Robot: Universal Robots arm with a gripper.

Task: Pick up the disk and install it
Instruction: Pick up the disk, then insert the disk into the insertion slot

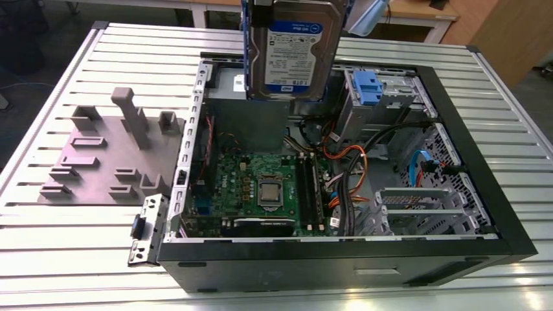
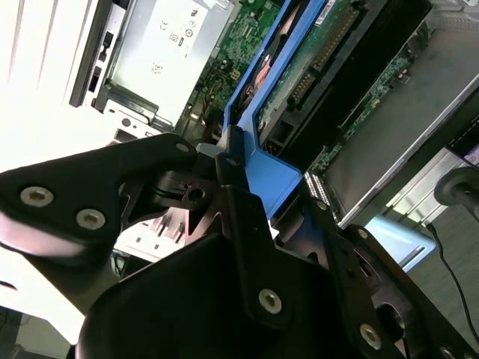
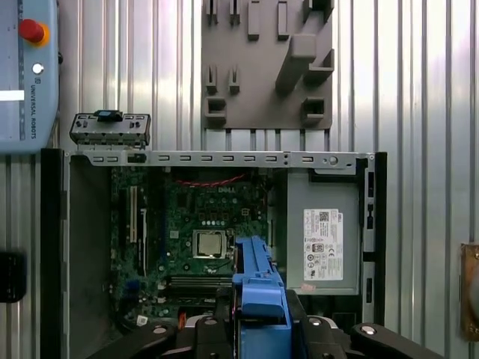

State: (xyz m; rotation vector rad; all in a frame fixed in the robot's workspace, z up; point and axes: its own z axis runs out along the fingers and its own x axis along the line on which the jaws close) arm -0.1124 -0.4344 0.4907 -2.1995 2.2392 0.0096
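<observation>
One disk point(image 1: 292, 48), one open computer case point(image 1: 346, 258), one grey fixture point(image 1: 90, 162)

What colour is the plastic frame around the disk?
Blue; the frame on the disk shows best in the first wrist view.

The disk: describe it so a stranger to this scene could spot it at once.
Find the open computer case on the slatted table. Above it the disk hangs upright in the tool, framed in blue. Its white-and-blue label sets it apart from the small blue clip.
</observation>
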